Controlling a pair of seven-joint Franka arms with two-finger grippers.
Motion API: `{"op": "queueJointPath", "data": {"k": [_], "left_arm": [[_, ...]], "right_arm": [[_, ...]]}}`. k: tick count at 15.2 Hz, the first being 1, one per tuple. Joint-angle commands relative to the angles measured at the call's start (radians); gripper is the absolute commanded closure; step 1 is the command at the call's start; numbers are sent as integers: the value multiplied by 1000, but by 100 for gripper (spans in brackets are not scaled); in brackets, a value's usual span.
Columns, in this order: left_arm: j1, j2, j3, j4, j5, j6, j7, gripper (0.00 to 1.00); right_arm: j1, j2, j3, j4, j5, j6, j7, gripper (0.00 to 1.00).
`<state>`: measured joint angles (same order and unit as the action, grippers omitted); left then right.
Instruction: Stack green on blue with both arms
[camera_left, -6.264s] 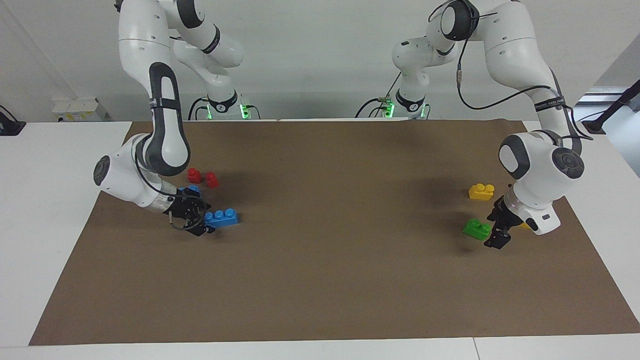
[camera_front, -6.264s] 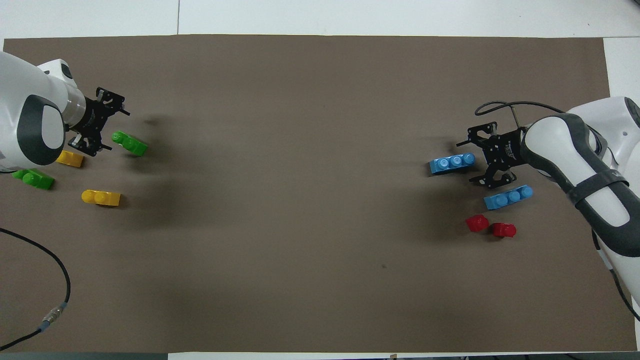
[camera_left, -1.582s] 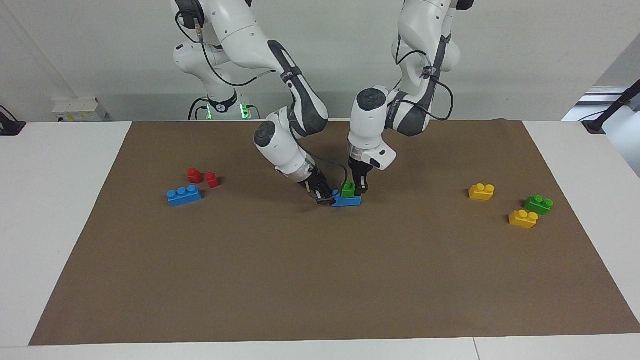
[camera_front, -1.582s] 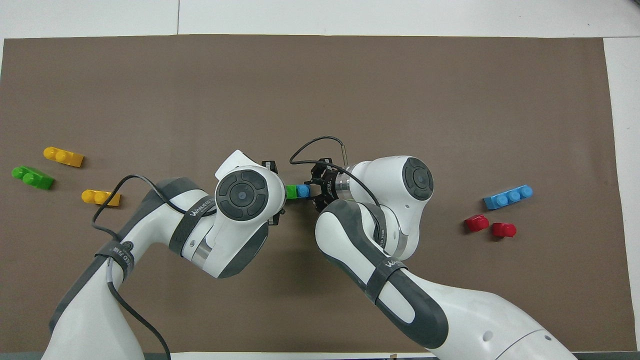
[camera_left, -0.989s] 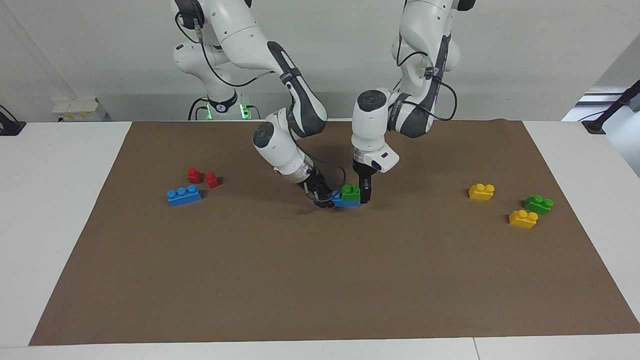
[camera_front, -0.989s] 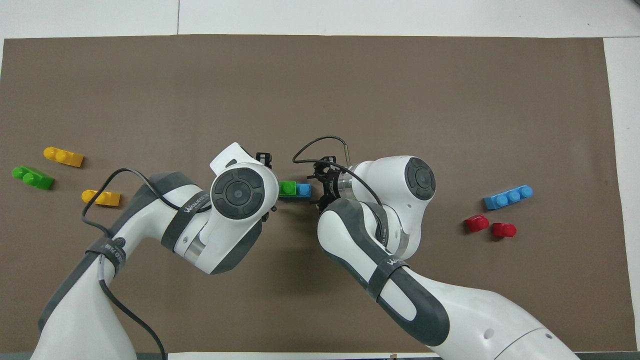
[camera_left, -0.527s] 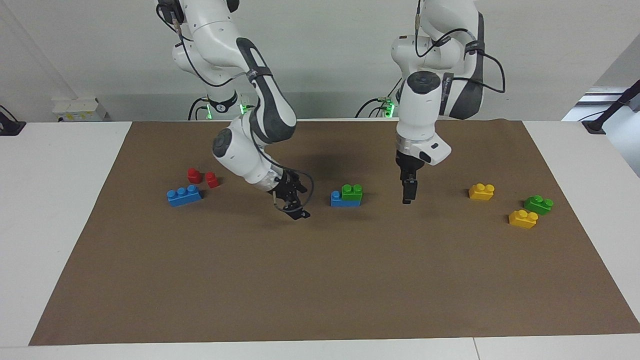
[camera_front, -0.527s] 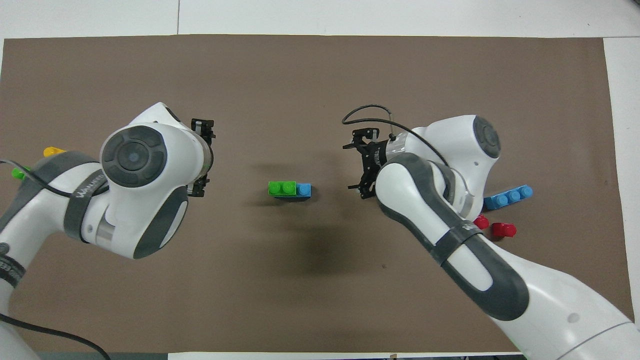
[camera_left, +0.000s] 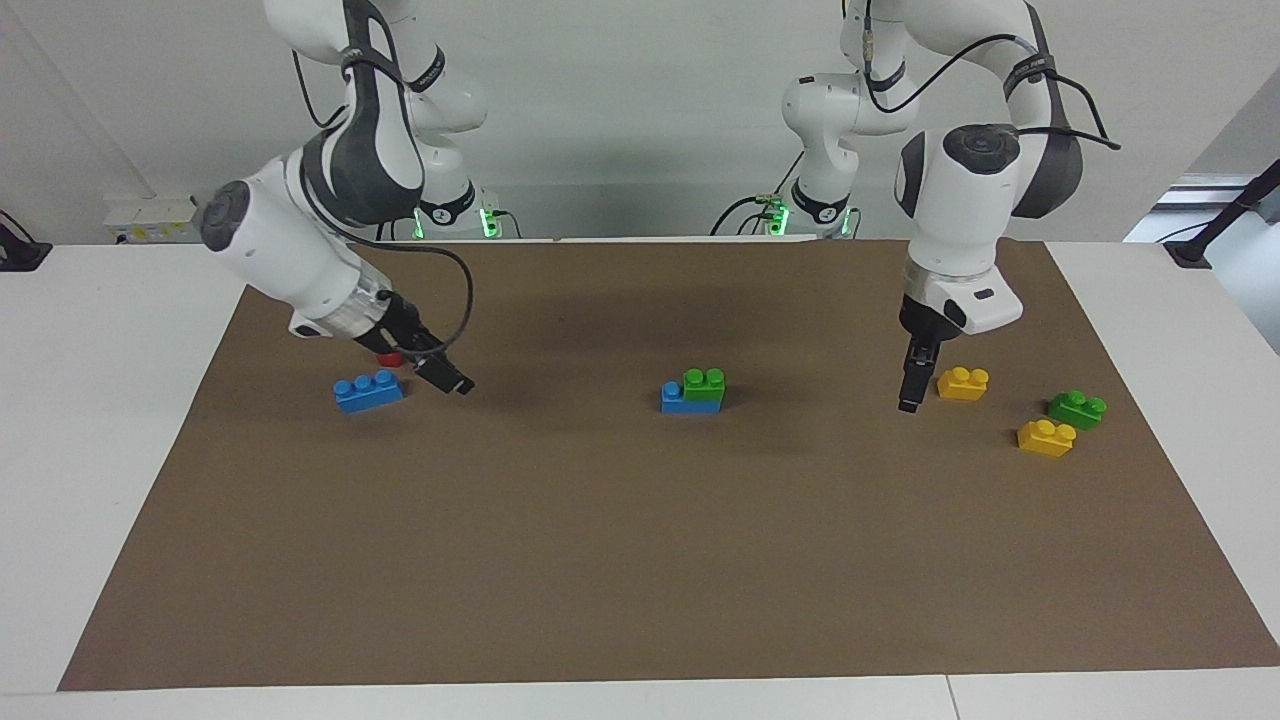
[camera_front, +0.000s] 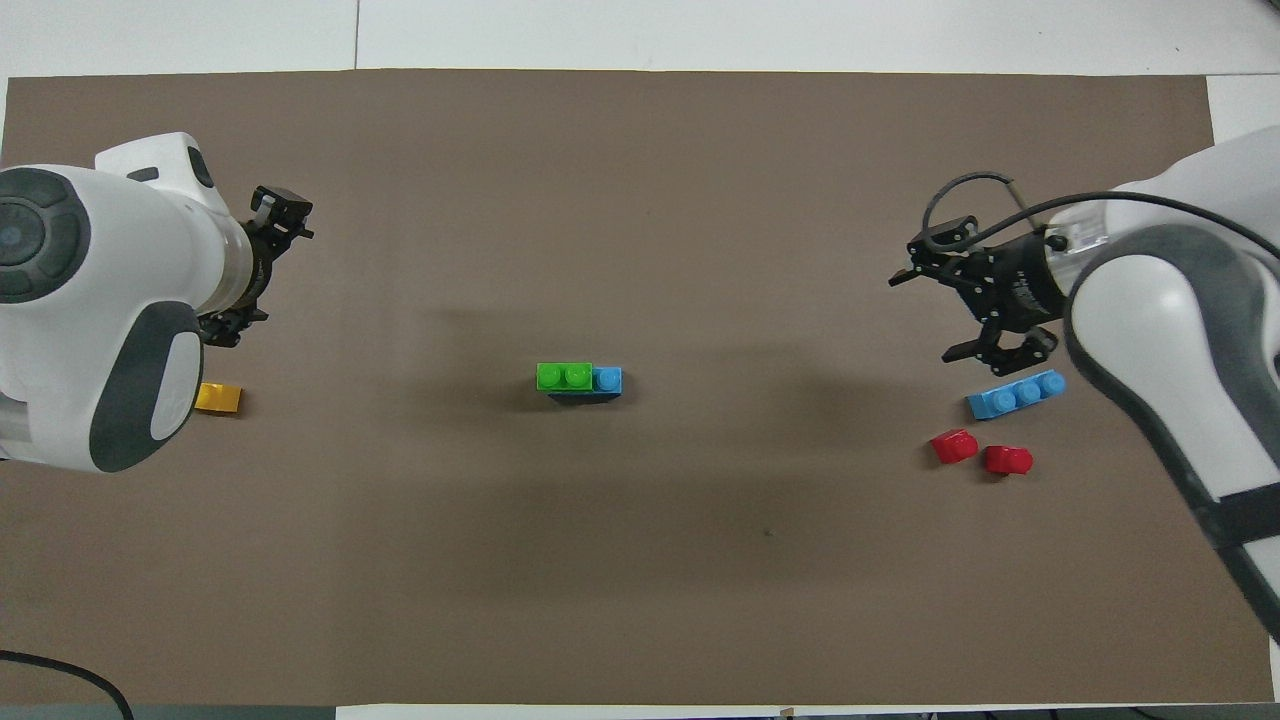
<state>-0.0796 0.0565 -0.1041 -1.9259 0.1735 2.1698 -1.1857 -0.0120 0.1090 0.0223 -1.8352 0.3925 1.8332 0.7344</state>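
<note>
A bright green two-stud brick (camera_left: 705, 386) sits pressed onto a blue three-stud brick (camera_left: 677, 398) in the middle of the brown mat (camera_left: 640, 560) on the table, covering the two studs toward the left arm's end and leaving one blue stud bare. The left gripper (camera_left: 908, 392) hangs open and empty beside a yellow brick (camera_left: 963, 383). The right gripper (camera_left: 445, 376) hangs open and empty beside a second blue brick (camera_left: 369, 391).
</note>
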Motion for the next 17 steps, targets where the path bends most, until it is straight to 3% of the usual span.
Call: {"op": "queueJointPath", "data": {"k": [1, 6, 9, 12, 17], "left_arm": [[55, 3, -9, 28, -34, -30, 251, 0], [115, 17, -5, 131, -77, -166, 688, 0], [138, 14, -5, 179, -83, -255, 900, 0], [138, 14, 0, 240, -101, -358, 1038, 0], [130, 9, 0, 315, -137, -519, 1123, 0]], "right_arm": [[-25, -49, 14, 53, -117, -89, -148, 0], [-14, -158, 16, 108, -236, -247, -481, 0], [-11, -213, 24, 102, -317, -270, -587, 0], [-11, -204, 27, 105, -340, -188, -619, 0], [-14, -180, 27, 125, -382, -209, -678, 0]]}}
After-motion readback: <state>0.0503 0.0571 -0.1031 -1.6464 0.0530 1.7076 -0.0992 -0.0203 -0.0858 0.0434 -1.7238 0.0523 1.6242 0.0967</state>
